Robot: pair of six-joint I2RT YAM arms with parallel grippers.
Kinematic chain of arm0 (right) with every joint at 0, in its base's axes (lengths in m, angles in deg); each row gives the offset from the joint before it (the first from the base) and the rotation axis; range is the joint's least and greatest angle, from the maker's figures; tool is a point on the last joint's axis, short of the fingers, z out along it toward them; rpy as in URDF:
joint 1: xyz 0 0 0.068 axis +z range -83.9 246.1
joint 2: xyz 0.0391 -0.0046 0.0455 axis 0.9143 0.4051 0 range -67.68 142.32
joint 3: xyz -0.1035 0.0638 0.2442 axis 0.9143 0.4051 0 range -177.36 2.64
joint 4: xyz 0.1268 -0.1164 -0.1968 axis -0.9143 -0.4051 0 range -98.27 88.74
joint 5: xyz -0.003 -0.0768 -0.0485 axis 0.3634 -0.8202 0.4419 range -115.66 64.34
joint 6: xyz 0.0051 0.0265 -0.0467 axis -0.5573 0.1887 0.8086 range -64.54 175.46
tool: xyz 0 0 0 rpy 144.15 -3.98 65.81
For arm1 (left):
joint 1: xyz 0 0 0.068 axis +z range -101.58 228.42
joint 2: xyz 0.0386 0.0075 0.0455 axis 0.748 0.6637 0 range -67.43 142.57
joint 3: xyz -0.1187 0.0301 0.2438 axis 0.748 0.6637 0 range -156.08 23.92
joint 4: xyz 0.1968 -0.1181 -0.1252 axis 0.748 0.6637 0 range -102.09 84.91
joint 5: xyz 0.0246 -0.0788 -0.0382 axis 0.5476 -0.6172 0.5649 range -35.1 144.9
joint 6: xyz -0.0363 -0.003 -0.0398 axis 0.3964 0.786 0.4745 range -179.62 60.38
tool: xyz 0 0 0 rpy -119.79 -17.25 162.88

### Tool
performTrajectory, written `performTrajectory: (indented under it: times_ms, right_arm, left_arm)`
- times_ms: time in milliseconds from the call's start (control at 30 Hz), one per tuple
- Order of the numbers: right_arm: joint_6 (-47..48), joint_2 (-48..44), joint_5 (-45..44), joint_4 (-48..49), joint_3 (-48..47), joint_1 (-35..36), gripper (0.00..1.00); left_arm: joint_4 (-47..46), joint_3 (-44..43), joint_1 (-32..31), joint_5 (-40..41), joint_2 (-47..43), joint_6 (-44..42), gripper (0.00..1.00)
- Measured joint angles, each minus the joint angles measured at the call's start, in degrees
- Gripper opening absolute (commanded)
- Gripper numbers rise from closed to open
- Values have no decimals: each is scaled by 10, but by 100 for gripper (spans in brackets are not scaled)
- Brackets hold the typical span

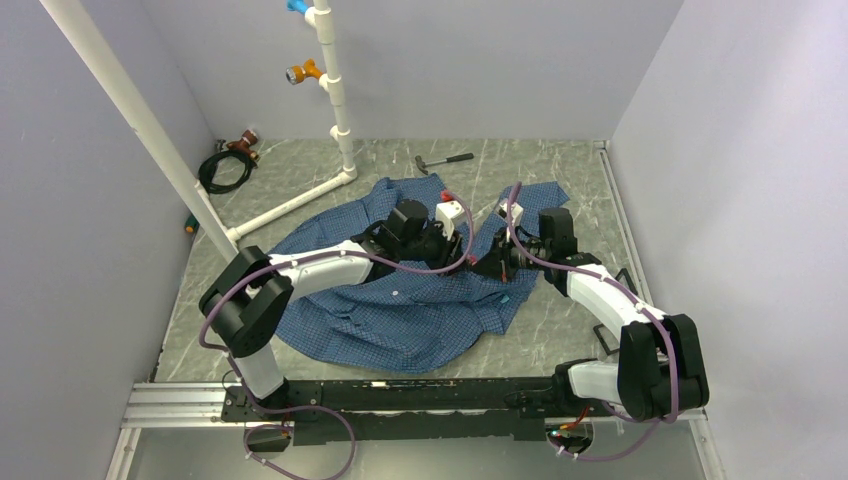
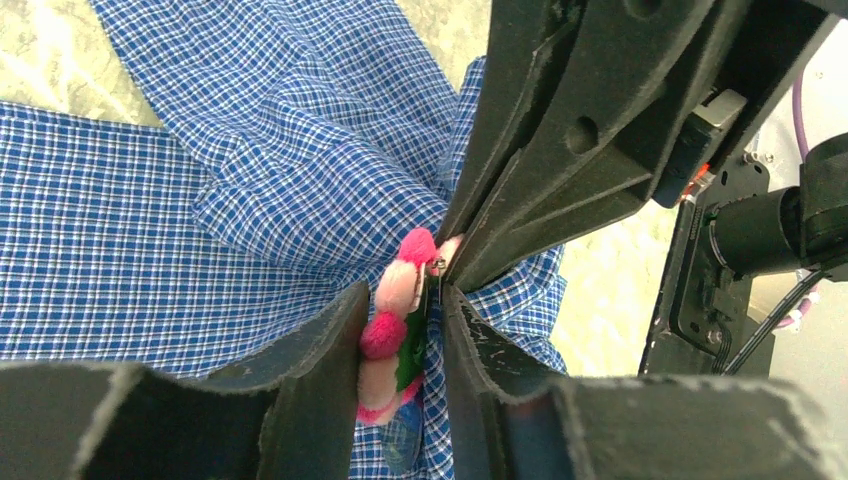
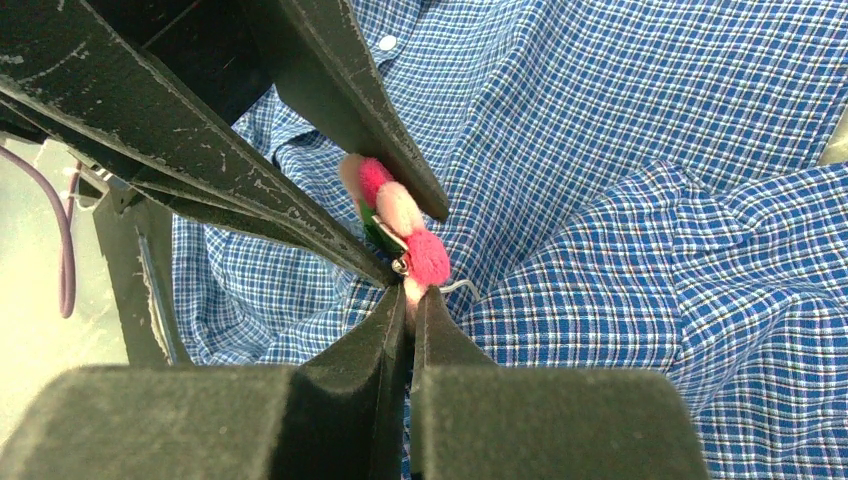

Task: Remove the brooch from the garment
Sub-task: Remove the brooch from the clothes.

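In the middle of the table (image 1: 570, 200), the brooch (image 2: 385, 335) is held up above the shirt (image 2: 200, 220), between your left gripper's open fingers; the right gripper (image 3: 412, 295) is pinched onto its edge. Ease it free slowly, without tearing the cloth.

The shirt (image 1: 420, 310) is thin woven cloth, matt and softly creased. The brooch (image 2: 392, 325) has fuzzy, felt-like pink puffs and a thin, shiny metal pin. The left claw (image 2: 405, 297) and right claw (image 3: 412, 293) look like matt black plastic, scuffed and scratched pale. The counter (image 1: 560, 190) looks like smooth, marbled stone with a faint gloss.
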Motion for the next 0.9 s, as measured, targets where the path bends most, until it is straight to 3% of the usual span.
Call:
performTrajectory:
  times_ms: [133,433,600,667,800,900]
  right_arm:
    - [0,0,0,-1,0,0,0]
    - [5,0,-7,-1,0,-1,0]
    - [7,0,-11,-1,0,-1,0]
    - [7,0,-11,-1,0,-1,0]
    - [6,0,-7,-1,0,-1,0]
    - [5,0,9,1,0,0,0]
  left_arm:
    - [0,0,0,5,2,2,37]
    - [-2,0,0,2,2,17,0]
    - [-3,0,0,1,2,28,0]
    - [-3,0,0,0,2,28,9]
    - [-10,2,5,-15,2,23,37]
    - [-33,16,27,-58,2,22,46]
